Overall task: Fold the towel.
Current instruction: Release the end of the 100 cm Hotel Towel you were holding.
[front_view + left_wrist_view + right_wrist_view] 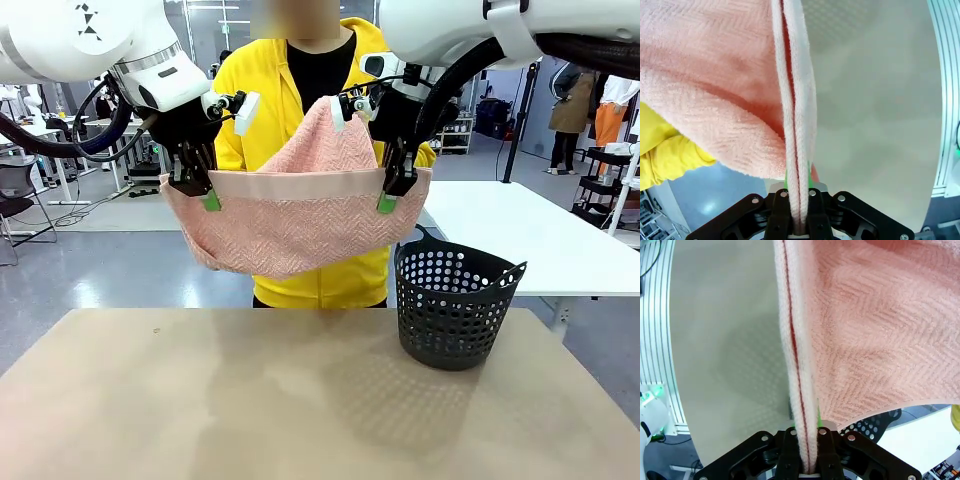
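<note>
Counter (250, 400): tan, broad, filling the near half of the front view; it also forms the pale backdrop of both wrist views (875, 125) (725, 340).

Person (300, 90): standing at the far side in a yellow jacket, directly behind the towel; one yellow sleeve (670, 155) shows in the left wrist view.

Towel (300, 225): salmon-pink, herringbone-textured, held in the air above the counter's far edge. It is stretched level between the two hands, with its smooth edge band (300, 184) running along the top. The cloth sags below the band and rises to a peak behind it at the person's chest; what supports that peak is hidden. In both wrist views (715, 75) (875, 330) the gripped edge appears to be two layers.

Basket (450, 310): black, perforated, upright on the counter at right, below and beside the towel's right corner; its rim shows in the right wrist view (880, 422).

Left hand (207, 200) (799, 185): pressed together, pinching the towel's left top corner.

Right hand (388, 200) (804, 427): pressed together, pinching the right top corner.
</note>
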Robot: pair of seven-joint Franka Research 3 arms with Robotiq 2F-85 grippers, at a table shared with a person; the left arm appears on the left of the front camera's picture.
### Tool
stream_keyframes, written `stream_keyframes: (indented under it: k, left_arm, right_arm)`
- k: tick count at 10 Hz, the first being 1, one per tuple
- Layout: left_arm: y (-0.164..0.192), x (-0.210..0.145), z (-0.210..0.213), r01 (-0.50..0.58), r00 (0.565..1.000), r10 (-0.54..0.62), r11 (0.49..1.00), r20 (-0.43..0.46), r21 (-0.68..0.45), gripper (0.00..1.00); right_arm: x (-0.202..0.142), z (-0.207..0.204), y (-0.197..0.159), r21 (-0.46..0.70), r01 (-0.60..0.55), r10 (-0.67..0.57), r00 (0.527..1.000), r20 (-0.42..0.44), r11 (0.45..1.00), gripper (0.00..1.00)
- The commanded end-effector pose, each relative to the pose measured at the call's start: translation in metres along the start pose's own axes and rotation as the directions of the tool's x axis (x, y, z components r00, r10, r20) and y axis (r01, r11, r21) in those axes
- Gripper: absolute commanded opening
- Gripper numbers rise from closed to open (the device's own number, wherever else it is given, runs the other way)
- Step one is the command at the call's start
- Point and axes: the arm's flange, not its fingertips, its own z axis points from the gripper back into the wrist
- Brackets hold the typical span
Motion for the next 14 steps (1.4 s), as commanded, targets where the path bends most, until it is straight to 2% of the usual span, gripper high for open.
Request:
stream_keyframes:
  k: [1,14]
  left_arm:
    - [0.0001,-0.0007,0.0015,0.000,1.000,0.000,1.000,-0.001,0.003,0.00]
    - [0.0001,-0.0007,0.0015,0.000,1.000,0.000,1.000,-0.001,0.003,0.00]
  right_arm:
    - [-0.0011,0.0005,-0.0003,-0.002,0.000,0.000,1.000,-0.004,1.000,0.00]
    - [-0.0011,0.0005,-0.0003,-0.002,0.000,0.000,1.000,-0.004,1.000,0.00]
